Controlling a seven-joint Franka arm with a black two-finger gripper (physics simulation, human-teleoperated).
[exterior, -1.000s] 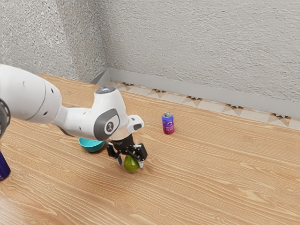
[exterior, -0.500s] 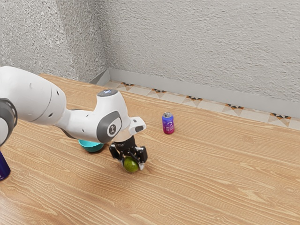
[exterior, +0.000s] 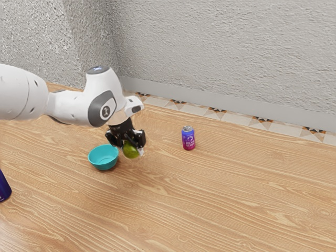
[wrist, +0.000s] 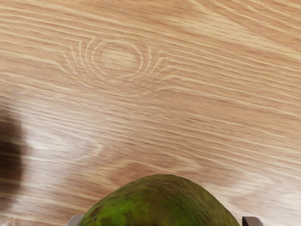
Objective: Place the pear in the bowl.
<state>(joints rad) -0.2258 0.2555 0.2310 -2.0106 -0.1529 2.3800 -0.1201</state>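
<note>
Hand: the black hand [exterior: 133, 150] is clamped on the pear, a finger against each side of it.
Pear: the green pear [exterior: 130, 150] sits in the hand's grip, at the fingertips, and looks to be clear of the worktop [exterior: 215, 205]. In the wrist view its rounded top bulges between the tips.
Bowl: the teal bowl [exterior: 104, 165] stands upright on the worktop, lower than the hand and near it, toward the exterior view's left. The pear is outside it.
Can: the blue and purple can [exterior: 188, 139] stands on the worktop, well apart from the hand, toward the exterior view's right.
Dark blue object: the dark blue object [exterior: 4, 188] is at the exterior view's left edge, well apart from the hand and farther off than the bowl.
Done: the pear is gripped and, as I judge it, lifted; roughly half the task.
Left: carry the pear across until it is over the bowl, lower it inside the rim, let go, back away.
Risk: opening from here would likely drop the pear beside the bowl.
</note>
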